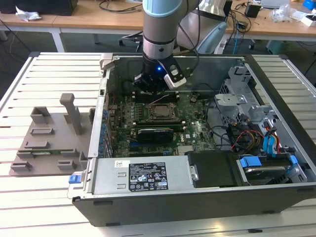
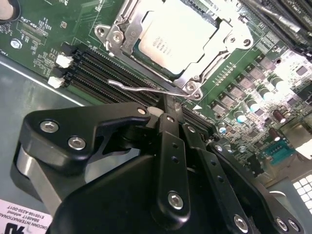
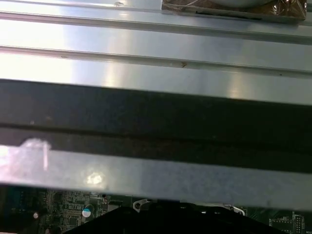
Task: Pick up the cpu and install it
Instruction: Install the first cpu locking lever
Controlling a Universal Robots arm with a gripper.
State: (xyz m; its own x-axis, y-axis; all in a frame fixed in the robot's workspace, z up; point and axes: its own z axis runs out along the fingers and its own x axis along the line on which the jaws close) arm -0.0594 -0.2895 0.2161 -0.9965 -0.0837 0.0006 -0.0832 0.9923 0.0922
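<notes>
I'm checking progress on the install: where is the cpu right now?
The cpu sits in the socket frame on the motherboard, beside the memory slots in the second wrist view; the gripper is just off it.

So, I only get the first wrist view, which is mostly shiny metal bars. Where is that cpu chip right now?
Observer: In the second wrist view, the cpu lies inside the socket frame on the motherboard.
Operator: Is the gripper holding it?
Observer: No. The gripper is beside the socket, close to a thin wire lever and apart from the cpu.
Operator: And where is all this?
Observer: In the exterior view, it is inside an open computer case lying on a slatted table.
</notes>
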